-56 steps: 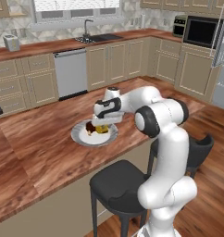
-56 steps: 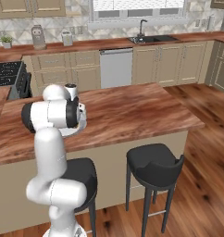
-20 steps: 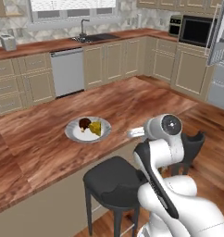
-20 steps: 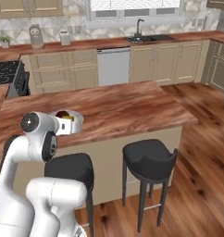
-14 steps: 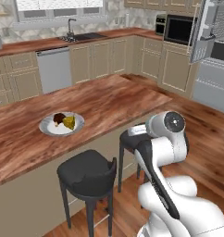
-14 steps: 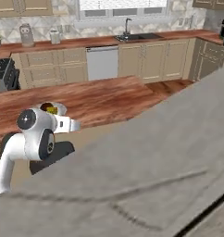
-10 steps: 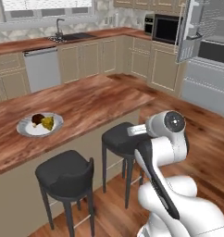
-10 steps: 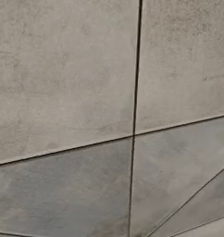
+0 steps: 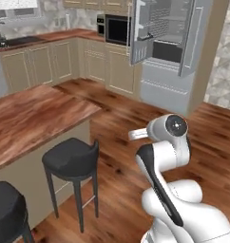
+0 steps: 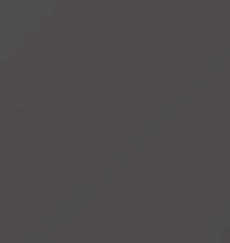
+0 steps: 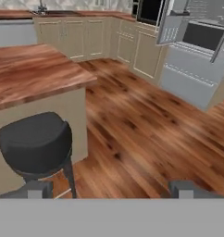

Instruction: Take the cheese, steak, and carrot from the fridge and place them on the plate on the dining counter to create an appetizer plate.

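The fridge stands at the back right with both upper doors swung open, showing grey shelves and wire-railed door racks; in the hand view the fridge is at the upper right. One end of the reddish-brown dining counter reaches in from the left, and in the hand view the dining counter lies at the upper left. My gripper is open, its fingertips far apart with nothing between them, pointing over the wood floor. The plate, cheese, steak and carrot are out of view.
Two black stools stand along the counter's near side; one stool is close below the hand. A black built-in oven sits left of the fridge. Wood floor stretches between counter and fridge. The right base view is flat dark grey.
The whole picture has swung right with the base: the plate with food slid off the left edge and the open fridge came into view. The right base view went grey.
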Robot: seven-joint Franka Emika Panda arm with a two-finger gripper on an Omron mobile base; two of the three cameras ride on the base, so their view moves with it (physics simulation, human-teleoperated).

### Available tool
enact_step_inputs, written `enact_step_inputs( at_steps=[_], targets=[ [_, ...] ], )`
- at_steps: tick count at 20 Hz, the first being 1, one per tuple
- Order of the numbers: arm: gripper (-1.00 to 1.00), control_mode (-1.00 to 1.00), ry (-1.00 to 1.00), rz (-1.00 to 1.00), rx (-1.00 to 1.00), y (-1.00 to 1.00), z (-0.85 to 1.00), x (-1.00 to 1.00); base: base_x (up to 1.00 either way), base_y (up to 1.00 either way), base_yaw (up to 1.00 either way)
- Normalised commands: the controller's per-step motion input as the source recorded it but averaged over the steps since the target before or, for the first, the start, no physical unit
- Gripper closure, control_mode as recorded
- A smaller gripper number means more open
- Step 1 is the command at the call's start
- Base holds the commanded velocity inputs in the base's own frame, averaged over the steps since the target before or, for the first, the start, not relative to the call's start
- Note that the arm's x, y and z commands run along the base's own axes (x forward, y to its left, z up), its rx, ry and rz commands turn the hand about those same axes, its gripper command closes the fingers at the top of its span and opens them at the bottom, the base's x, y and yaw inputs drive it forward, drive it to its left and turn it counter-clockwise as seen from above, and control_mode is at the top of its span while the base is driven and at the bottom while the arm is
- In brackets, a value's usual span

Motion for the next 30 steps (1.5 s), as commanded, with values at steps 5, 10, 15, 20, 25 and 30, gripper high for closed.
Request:
enact_step_inputs(
  at_steps=[5,10,15,20,25,30],
  targets=[
    [-1.0,1.0,0.0,0.0,0.0,0.0,0.0,0.0,0.3,-0.92,-0.47],
    [-1.0,1.0,0.0,0.0,0.0,0.0,0.0,0.0,0.58,-0.34,-0.39],
    [-1.0,1.0,0.0,0.0,0.0,0.0,0.0,0.0,0.98,0.17,-0.11],
    [-1.0,1.0,0.0,0.0,0.0,0.0,0.0,0.0,1.0,0.39,-0.02],
    [-1.0,1.0,0.0,0.0,0.0,0.0,0.0,0.0,1.0,0.04,0.0],
    [-1.0,1.0,0.0,0.0,0.0,0.0,0.0,0.0,1.0,-0.27,-0.01]
  ],
)
